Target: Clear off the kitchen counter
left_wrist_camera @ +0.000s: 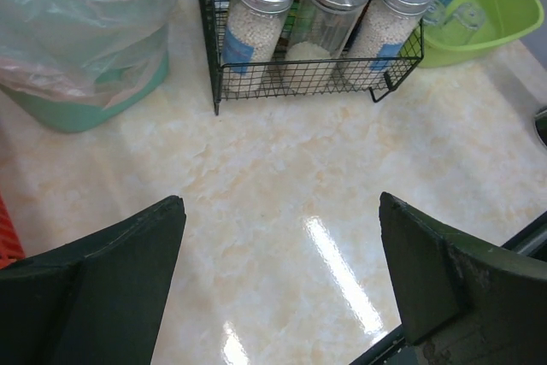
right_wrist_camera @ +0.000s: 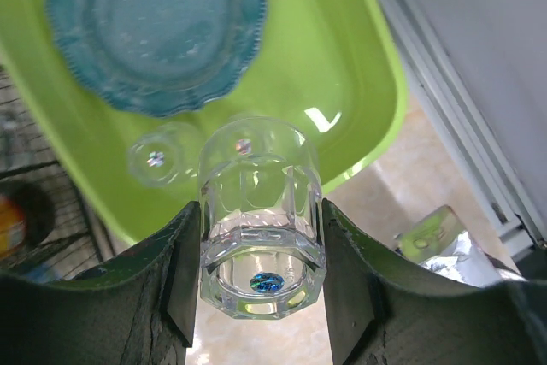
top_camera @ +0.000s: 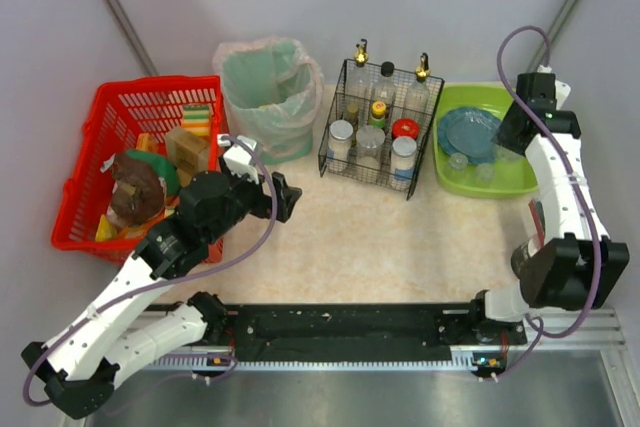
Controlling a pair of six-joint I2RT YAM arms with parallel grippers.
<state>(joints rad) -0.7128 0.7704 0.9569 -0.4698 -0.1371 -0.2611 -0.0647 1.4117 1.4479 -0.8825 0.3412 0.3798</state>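
The kitchen counter [top_camera: 400, 242] fills the middle of my top view. Its long axis runs side to side across the frame, with one long edge along the black rail [top_camera: 350, 332] at the bottom and the other under the wall at the top. A red basket [top_camera: 95, 152], a bagged bin [top_camera: 268, 97], a wire rack [top_camera: 375, 142] of jars and a green tub [top_camera: 500, 185] stand in a row along its upper part.

My left arm climbs from the lower left corner, bent at the elbow, with its wrist just beside the basket. The left gripper [top_camera: 285, 197] points toward the right of the frame. Its jaws stand wide apart with nothing between them, and the wrist view shows only bare marbled counter there.

My right arm folds at the lower right and rises along the right edge. The right gripper [top_camera: 520, 127] sits over the tub's right end, clamped on a clear faceted glass [right_wrist_camera: 261, 211]. Below it in the tub lie a blue plate [right_wrist_camera: 154, 23] and two more small glasses [right_wrist_camera: 158, 160]
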